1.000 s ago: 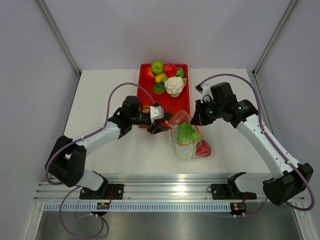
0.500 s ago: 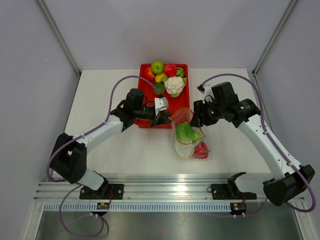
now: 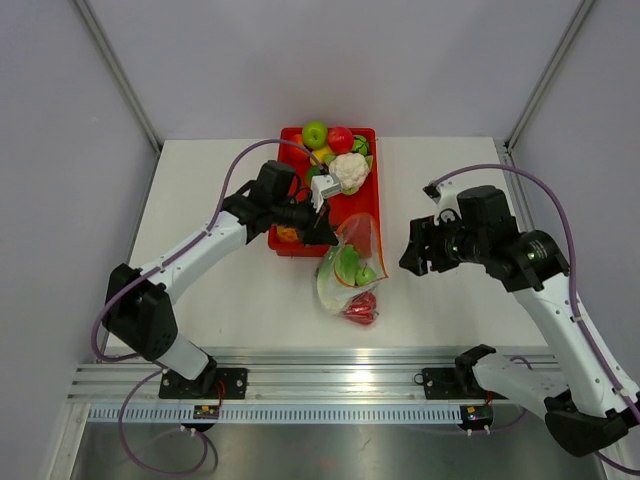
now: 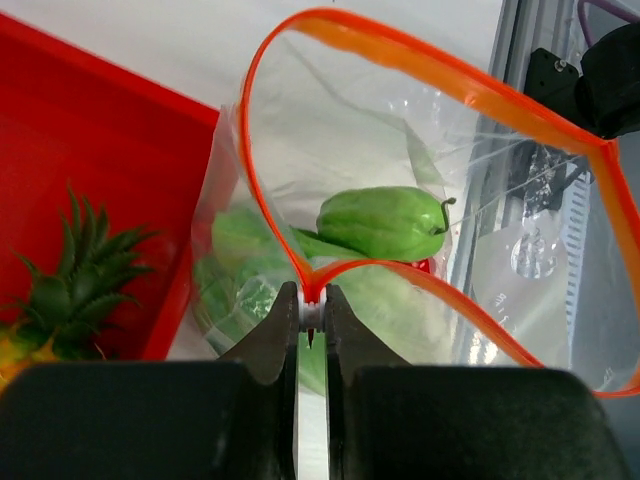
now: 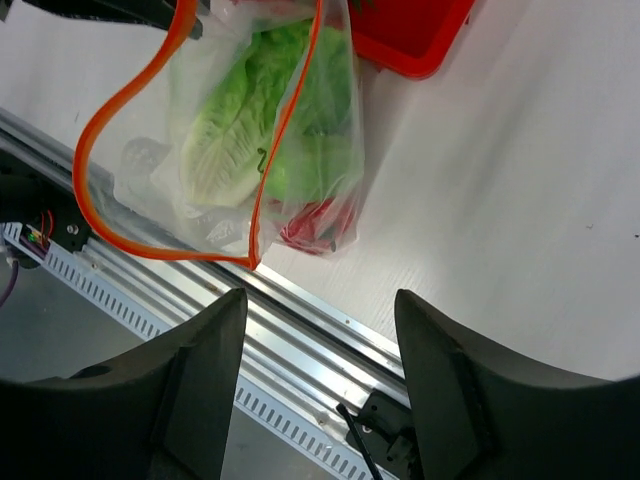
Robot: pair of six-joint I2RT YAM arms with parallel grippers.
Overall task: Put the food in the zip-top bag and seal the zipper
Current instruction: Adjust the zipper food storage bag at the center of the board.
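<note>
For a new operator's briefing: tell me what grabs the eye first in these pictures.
The clear zip-top bag, its mouth gaping, sits just in front of a red tray holding a cauliflower. Lettuce and a red piece are inside. The left gripper pinches its orange-red zipper.

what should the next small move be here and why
Probably bring the right gripper to the free side of the zipper: the left gripper pinches only one spot, the zip-top bag gapes open with lettuce and a green piece inside, and the right jaws are open, empty.
</note>
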